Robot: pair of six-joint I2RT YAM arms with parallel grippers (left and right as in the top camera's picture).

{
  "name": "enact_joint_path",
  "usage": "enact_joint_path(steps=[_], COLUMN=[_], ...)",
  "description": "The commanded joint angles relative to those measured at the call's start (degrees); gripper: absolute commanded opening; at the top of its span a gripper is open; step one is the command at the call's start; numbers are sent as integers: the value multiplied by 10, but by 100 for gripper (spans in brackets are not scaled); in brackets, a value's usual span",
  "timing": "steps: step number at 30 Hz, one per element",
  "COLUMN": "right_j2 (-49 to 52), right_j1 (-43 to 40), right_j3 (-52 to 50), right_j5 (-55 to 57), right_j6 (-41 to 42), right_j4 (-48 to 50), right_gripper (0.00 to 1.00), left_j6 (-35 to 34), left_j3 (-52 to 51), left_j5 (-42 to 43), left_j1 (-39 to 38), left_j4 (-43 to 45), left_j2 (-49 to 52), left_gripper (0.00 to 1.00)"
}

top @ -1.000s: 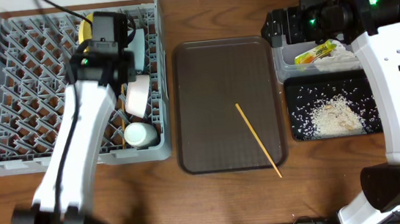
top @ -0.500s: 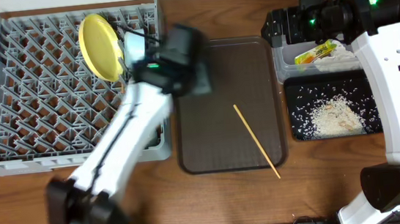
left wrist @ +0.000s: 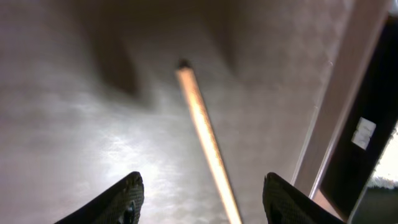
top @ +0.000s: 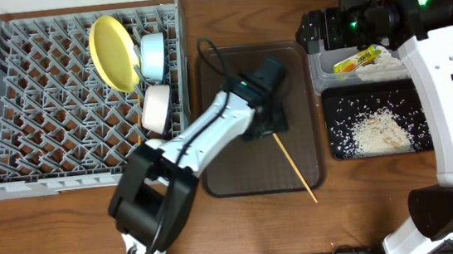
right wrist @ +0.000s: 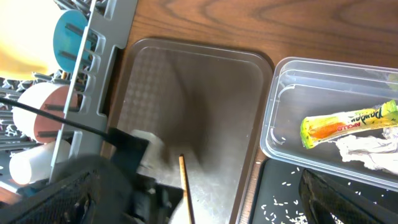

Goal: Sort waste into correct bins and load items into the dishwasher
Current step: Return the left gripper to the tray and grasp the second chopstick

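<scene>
One wooden chopstick (top: 295,169) lies slantwise on the brown tray (top: 231,85). My left gripper (top: 270,127) hovers low over its upper end, open, and the chopstick (left wrist: 205,137) runs between the two fingertips untouched. The grey dish rack (top: 7,98) holds the yellow plate (top: 113,53), light blue bowl (top: 153,55) and white bowl (top: 156,109). The white cup (right wrist: 28,165) shows only in the right wrist view. My right gripper (top: 321,30) hangs open above the clear tub (top: 322,76), which holds the wrapper (top: 357,59) and crumpled paper (top: 383,66).
The glossy black tray (top: 341,145) sits in front of the tub with rice scraps (top: 381,133) piled in it. My left arm stretches across the gap between rack and brown tray. The right arm's white links stand along the table's right edge.
My left arm has swung away from the rack, rightward across the brown tray, to the chopstick's upper end, and its jaws have widened. The right arm has stayed still.
</scene>
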Motion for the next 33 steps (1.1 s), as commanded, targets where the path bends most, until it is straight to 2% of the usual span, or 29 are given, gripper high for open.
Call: enact_joint_path(steps=[1, 26, 30, 33], right_j2=[3, 3, 3, 3], right_j1=[5, 5, 5, 5], right_j3=[2, 2, 2, 2], right_j5=[1, 1, 1, 1], right_j6=[1, 1, 1, 1], right_j4=[-1, 0, 0, -1], right_gripper=[99, 99, 99, 99], left_j6=[-16, -31, -31, -31], left_j3=[-2, -2, -2, -2], left_j5=[15, 42, 65, 80], left_j1=[-26, -29, -23, -15], left_j4=[9, 14, 19, 20], left_j2=[27, 80, 92, 98], left_gripper=[62, 40, 30, 13])
